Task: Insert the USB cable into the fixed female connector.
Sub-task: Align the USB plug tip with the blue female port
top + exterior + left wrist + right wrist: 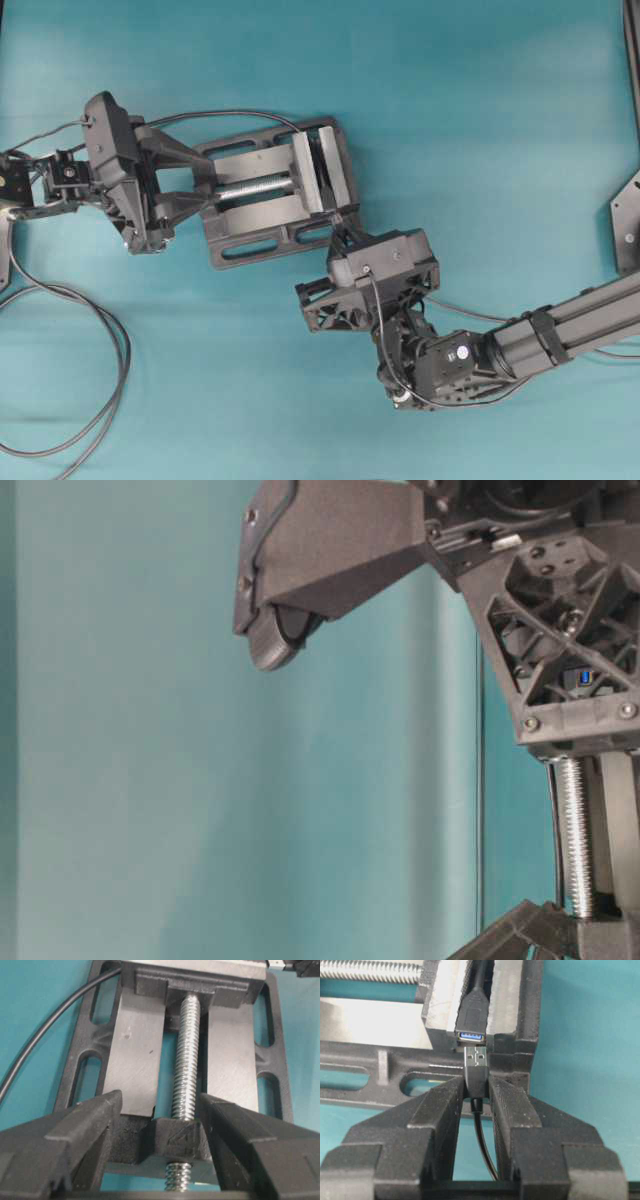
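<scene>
In the right wrist view my right gripper (476, 1082) is shut on the USB cable's dark plug (476, 1074). Its silvery tip (475, 1055) points at the fixed female connector (472, 1034) and stops just short of the blue-lined opening. The connector is clamped between the jaws of the grey vise (510, 1005). The cable (485, 1140) hangs back between my fingers. In the overhead view my right gripper (340, 240) is at the vise's near right corner. My left gripper (185, 195) is open at the vise's left end (180, 1140), with a finger (90, 1125) on each side.
The vise (270, 190) lies mid-table with its threaded screw (186, 1055) running down the middle. The connector's thin cable (230, 114) arcs over the vise's far side. Thin grey robot cables (100, 340) loop at the left. A dark bracket (625, 220) stands at the right edge.
</scene>
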### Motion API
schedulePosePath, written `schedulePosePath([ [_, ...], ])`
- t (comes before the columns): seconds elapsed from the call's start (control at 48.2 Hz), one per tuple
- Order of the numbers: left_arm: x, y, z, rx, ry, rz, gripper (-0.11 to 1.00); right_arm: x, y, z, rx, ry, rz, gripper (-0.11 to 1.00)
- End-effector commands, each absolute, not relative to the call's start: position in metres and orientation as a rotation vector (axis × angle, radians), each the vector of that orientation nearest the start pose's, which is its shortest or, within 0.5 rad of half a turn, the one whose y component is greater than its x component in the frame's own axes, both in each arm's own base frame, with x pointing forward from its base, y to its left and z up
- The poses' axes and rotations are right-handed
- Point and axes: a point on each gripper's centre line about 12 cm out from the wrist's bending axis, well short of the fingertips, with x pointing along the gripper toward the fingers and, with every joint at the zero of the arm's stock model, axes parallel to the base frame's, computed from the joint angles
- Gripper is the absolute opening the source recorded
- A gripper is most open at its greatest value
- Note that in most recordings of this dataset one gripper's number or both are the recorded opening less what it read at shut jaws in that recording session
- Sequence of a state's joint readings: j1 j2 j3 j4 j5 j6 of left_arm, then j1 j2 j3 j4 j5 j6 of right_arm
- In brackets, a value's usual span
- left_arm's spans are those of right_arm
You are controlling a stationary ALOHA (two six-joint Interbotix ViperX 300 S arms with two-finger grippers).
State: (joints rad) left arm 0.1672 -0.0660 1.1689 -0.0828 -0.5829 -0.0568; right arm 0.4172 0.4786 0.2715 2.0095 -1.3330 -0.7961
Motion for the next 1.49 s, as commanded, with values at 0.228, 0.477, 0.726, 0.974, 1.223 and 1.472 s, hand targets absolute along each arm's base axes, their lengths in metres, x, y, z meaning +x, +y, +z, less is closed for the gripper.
schedulePosePath([
  [0.228, 0.267, 0.052, 0.105, -0.154, 0.499, 0.245, 0.77, 0.411, 0.064, 0.119, 0.376, 0.36, -1.268, 0.21],
  [0.477, 0.265, 0.053, 0.104, -0.156, 0.504, 0.25, 0.77, 0.412, 0.064, 0.12, 0.378, 0.355, -1.27, 0.21],
  [0.726, 0.262, 0.052, 0.102, -0.156, 0.512, 0.25, 0.78, 0.415, 0.062, 0.123, 0.377, 0.358, -1.272, 0.21],
  [0.974, 0.258, 0.051, 0.099, -0.156, 0.524, 0.25, 0.78, 0.418, 0.059, 0.121, 0.374, 0.364, -1.276, 0.21],
  [1.223, 0.254, 0.051, 0.096, -0.158, 0.537, 0.251, 0.78, 0.416, 0.056, 0.118, 0.384, 0.374, -1.298, 0.21],
  [1.472, 0.252, 0.05, 0.095, -0.157, 0.541, 0.251, 0.77, 0.416, 0.053, 0.119, 0.383, 0.368, -1.315, 0.21],
])
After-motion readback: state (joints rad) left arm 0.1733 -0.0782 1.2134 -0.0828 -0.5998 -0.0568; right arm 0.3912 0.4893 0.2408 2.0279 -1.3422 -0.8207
